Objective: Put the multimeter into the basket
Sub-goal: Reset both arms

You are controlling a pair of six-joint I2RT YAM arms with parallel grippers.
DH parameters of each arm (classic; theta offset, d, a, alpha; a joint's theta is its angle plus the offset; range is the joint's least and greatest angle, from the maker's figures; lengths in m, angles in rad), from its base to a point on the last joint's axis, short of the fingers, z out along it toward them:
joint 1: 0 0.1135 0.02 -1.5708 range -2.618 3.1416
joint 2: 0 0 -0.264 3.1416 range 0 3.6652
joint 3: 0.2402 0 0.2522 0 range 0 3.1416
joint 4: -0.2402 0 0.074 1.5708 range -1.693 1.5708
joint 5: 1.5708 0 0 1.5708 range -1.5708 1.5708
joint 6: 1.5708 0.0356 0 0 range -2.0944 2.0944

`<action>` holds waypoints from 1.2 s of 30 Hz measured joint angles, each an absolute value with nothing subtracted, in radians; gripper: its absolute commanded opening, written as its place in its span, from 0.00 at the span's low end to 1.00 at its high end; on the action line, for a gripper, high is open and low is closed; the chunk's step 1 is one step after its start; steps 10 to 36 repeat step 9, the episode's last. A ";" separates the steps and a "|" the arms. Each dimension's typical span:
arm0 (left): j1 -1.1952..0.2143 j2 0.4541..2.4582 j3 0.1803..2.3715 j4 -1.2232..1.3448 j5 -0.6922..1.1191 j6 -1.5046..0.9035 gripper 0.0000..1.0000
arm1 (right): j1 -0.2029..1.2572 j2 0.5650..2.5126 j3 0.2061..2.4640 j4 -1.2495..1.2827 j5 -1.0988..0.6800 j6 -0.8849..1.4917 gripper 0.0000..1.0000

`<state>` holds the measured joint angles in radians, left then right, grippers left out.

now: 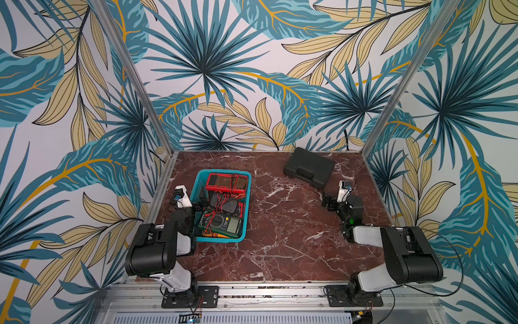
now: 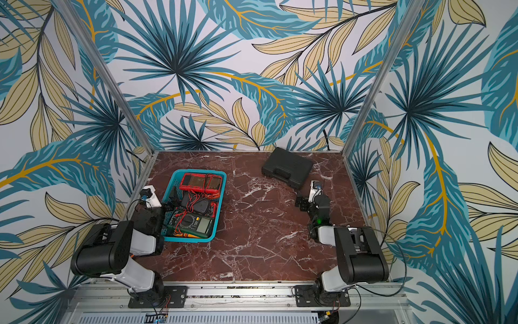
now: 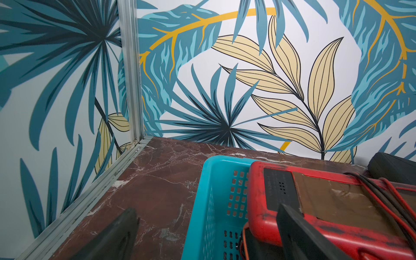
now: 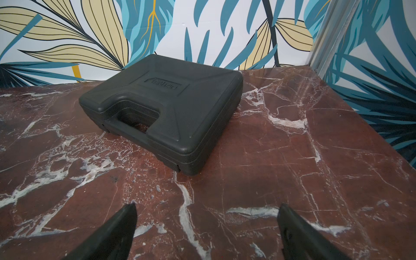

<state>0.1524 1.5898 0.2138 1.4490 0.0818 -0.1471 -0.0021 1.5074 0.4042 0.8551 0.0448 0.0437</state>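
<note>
While both grippers hang wide and empty, the left gripper astride a wall of the basket and the right gripper over the table, the green multimeter lies inside the basket, so the job looks done; a black case sits beyond.

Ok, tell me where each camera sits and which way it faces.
Both top views: high at the front, looking down over the table; left arm and right arm show.
Left wrist: low, facing the basket and red meter; open left gripper shows.
Right wrist: low, facing the black case; open right gripper shows.
Shared: basket and black case also appear in both top views.
</note>
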 measured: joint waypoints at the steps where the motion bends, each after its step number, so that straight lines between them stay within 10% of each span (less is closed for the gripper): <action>1: 0.152 1.590 0.213 1.452 0.081 -0.147 1.00 | -0.002 1.507 0.404 0.855 0.045 0.044 0.99; 36: 0.152 1.590 0.210 1.462 0.074 -0.149 1.00 | -0.002 1.507 0.404 0.855 0.045 0.044 0.99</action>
